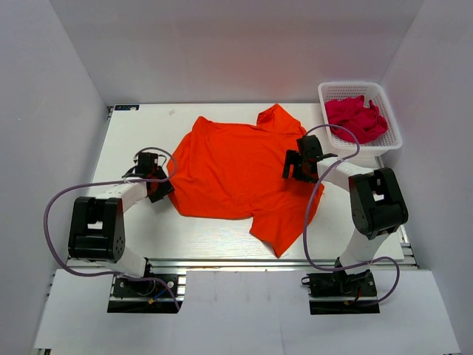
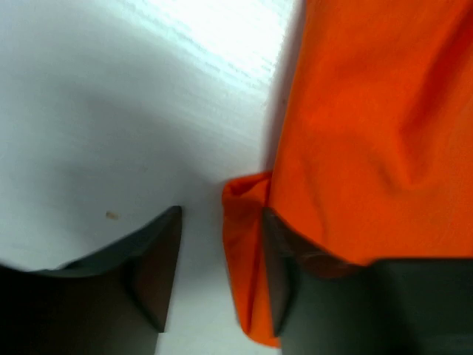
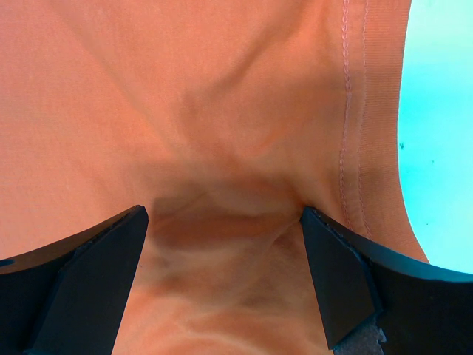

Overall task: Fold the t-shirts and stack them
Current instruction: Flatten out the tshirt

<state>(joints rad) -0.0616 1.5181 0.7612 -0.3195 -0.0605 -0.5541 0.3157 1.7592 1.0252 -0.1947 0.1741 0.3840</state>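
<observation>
Orange t-shirt [image 1: 236,174] lies spread on the white tabletop [image 1: 148,229], wrinkled, one sleeve toward the near edge. Left gripper [image 2: 220,214] is open at the shirt's left edge, a folded hem between its fingers, not clamped. Right gripper [image 3: 223,214] is wide open on the shirt's right side, straddling puckered cloth. Pink shirts [image 1: 358,118] sit in a basket [image 1: 353,86].

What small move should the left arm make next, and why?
Probably close the left gripper. Its jaws stand open, down at the shirt's left edge, with a small fold of that edge between them, so closing should catch the cloth for the fold. The right gripper is open too, low over the shirt.
</observation>
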